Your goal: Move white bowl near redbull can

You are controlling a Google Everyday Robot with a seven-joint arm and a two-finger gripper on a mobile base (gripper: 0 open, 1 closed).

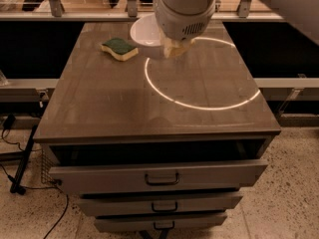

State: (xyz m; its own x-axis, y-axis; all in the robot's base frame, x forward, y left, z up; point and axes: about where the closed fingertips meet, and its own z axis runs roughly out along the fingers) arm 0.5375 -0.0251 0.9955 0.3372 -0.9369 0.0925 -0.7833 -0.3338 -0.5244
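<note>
Camera view: the arm's wrist housing [185, 14] blocks the far mid part of the cabinet top [124, 98] & the R side of the white bowl [145, 33]. The upper arm is cut off at the frame top, so most of the gripper [172, 49] is hidden, w/ only tan fingertips [177, 47] poking out below the housing. Fingers look clamped on the bowl's R rim; bowl is tipped, seemingly off the surface, at the far part of the top just R of the green-yellow sponge [118, 49], not touching it, & over the far L edge of the light ring [199, 106].
</note>
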